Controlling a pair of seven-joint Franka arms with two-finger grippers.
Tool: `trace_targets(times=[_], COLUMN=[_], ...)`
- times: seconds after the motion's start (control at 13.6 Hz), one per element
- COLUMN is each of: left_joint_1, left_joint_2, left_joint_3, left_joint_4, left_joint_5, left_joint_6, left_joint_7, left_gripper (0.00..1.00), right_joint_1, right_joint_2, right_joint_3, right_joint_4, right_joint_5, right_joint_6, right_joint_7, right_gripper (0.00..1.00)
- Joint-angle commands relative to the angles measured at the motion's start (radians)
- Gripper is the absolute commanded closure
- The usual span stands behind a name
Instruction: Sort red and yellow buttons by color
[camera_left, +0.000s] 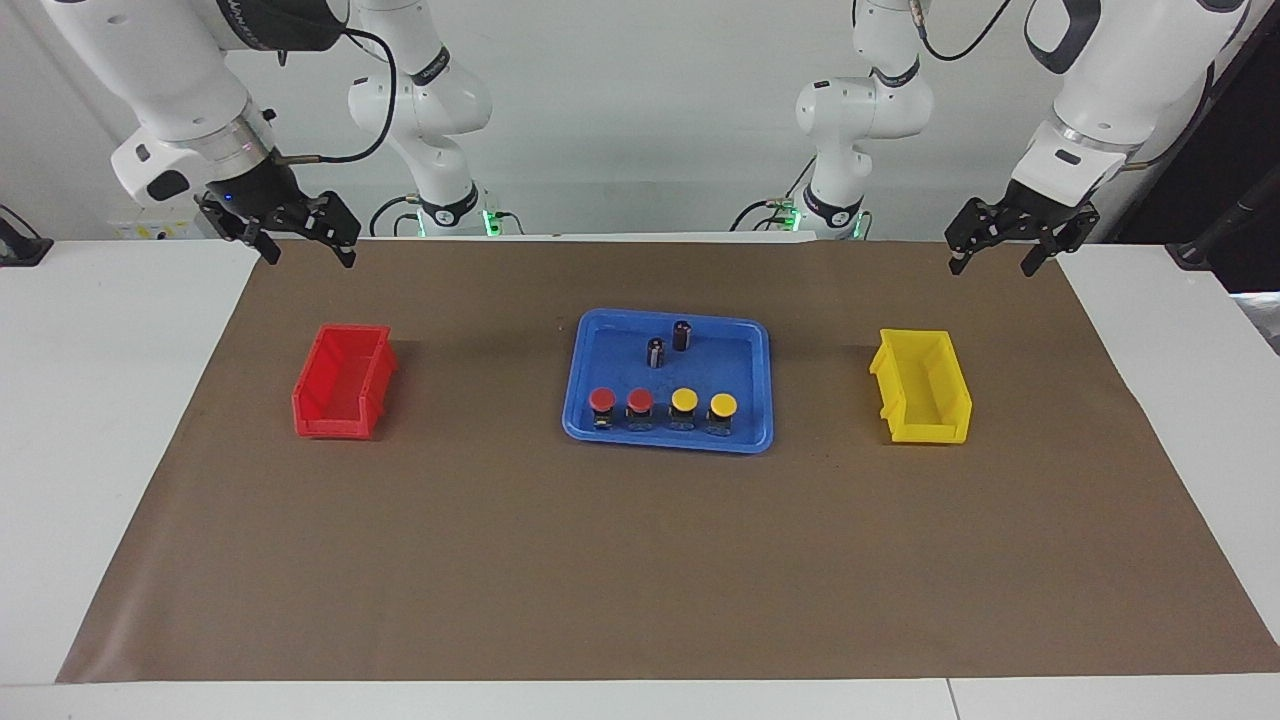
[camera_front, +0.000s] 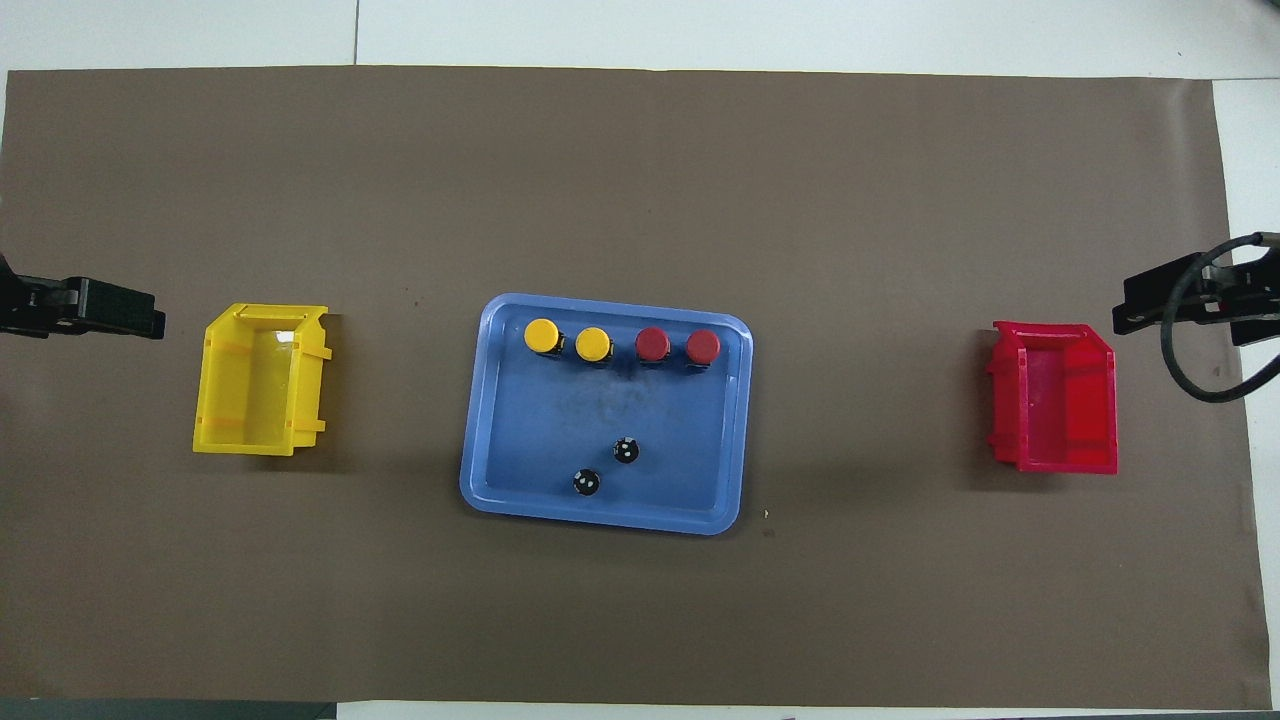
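Note:
Four buttons stand in a row in the blue tray (camera_left: 668, 443), along its edge farther from the robots. Two have red caps (camera_left: 602, 400) (camera_left: 640, 401), on the side toward the right arm's end. Two have yellow caps (camera_left: 684, 400) (camera_left: 723, 405), toward the left arm's end. The overhead view shows the same row, the yellow pair (camera_front: 541, 335) (camera_front: 593, 345) beside the red pair (camera_front: 653, 344) (camera_front: 703, 347). My right gripper (camera_left: 310, 257) hangs open and holds nothing, up over the mat's edge near the red bin (camera_left: 325, 425). My left gripper (camera_left: 992, 268) hangs open and holds nothing, near the yellow bin (camera_left: 925, 432).
Two small dark upright cylinders (camera_left: 655, 352) (camera_left: 682, 334) stand in the tray nearer to the robots than the buttons. The red bin (camera_front: 1055, 462) sits toward the right arm's end of the brown mat (camera_left: 640, 560), the yellow bin (camera_front: 245, 440) toward the left arm's end.

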Motion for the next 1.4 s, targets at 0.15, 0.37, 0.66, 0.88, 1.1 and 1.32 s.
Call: trace_targets(times=[0.15, 0.37, 0.66, 0.88, 1.1, 1.32], left_joint_1=[-0.007, -0.007, -0.022, -0.024, -0.024, -0.024], left_joint_2=[-0.086, -0.086, -0.076, -0.075, -0.076, -0.078], left_joint_3=[-0.004, -0.006, -0.024, -0.024, -0.026, -0.026], left_joint_4=[-0.140, -0.143, -0.142, -0.139, -0.140, -0.139], left_joint_5=[0.020, 0.020, 0.020, 0.020, 0.020, 0.020], left_joint_6=[0.087, 0.092, 0.107, 0.094, 0.089, 0.087], left_joint_7=[-0.031, -0.035, -0.084, -0.086, -0.083, -0.092], left_gripper=[0.00, 0.00, 0.00, 0.00, 0.00, 0.00], right_joint_1=[-0.001, 0.001, 0.001, 0.025, 0.077, 0.143], right_joint_2=[-0.018, -0.020, -0.021, -0.012, 0.015, 0.045], right_joint_3=[0.006, 0.012, 0.014, 0.015, 0.021, 0.021], right_joint_4=[-0.019, -0.024, -0.024, -0.015, 0.036, 0.084], right_joint_5=[-0.014, -0.014, -0.006, 0.011, 0.014, 0.017], right_joint_6=[-0.006, -0.005, -0.002, 0.056, 0.046, 0.028], right_joint_7=[-0.030, -0.024, -0.027, -0.019, 0.049, 0.128], right_gripper=[0.00, 0.00, 0.00, 0.00, 0.00, 0.00])
